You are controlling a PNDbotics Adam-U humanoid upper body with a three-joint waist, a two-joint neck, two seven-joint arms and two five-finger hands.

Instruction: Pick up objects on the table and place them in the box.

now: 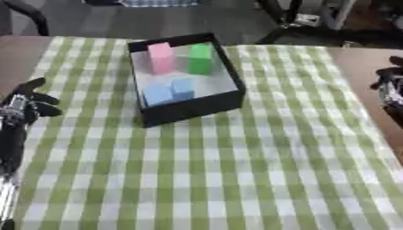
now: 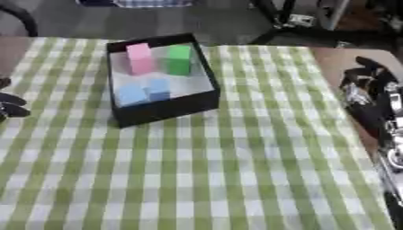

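A black box with a pale floor stands on the green-checked cloth, at the far middle. Inside it a pink block and a green block stand upright at the back. Two light blue blocks lie side by side at the front. My left hand hovers at the table's left edge, fingers relaxed and holding nothing. My right hand hangs at the right edge, fingers relaxed, well apart from the box.
The checked cloth covers the table; bare brown tabletop shows at the right and far left. Dark chair legs and stands sit on the floor beyond the far edge.
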